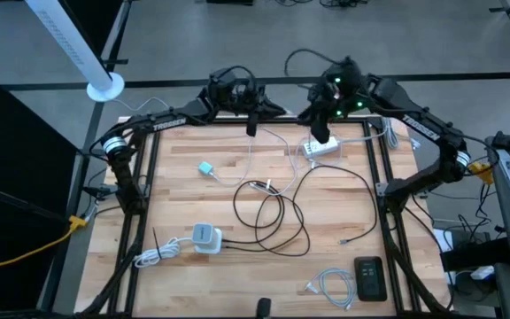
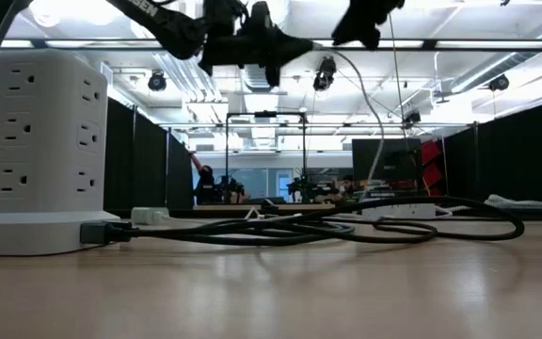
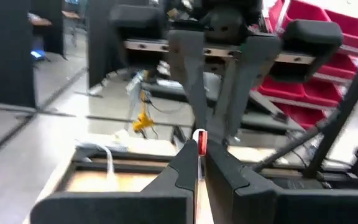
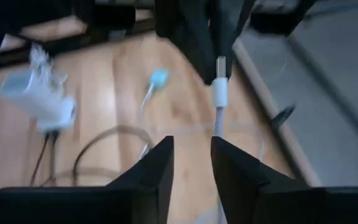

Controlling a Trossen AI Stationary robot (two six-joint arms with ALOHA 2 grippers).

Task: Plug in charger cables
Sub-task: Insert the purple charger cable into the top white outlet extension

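Looking at the high view, you are seeing both arms raised at the table's far edge: the left gripper [image 1: 251, 124] near the middle and the right gripper [image 1: 321, 133] just above the white power strip [image 1: 321, 148]. The left wrist view is showing what the overhead cannot: the left fingers [image 3: 182, 163] are pinching a thin white cable [image 1: 268, 146] with its red-marked plug tip [image 3: 199, 135] sticking up between them. The right wrist view is showing the right fingers [image 4: 157, 165] standing narrowly apart (nothing between them), with a white plug [image 4: 220, 90] hanging ahead from the other arm's gripper. The long black cable [image 1: 277, 217] is lying looped mid-table, touching nothing held. A teal-tipped cable [image 1: 206, 168] is sitting nearby, a coiled white cable [image 1: 330, 283] beside a black device [image 1: 370, 277] at the near edge. The low view is blocked only at its left edge by the white outlet tower [image 2: 45, 141] close to the lens.
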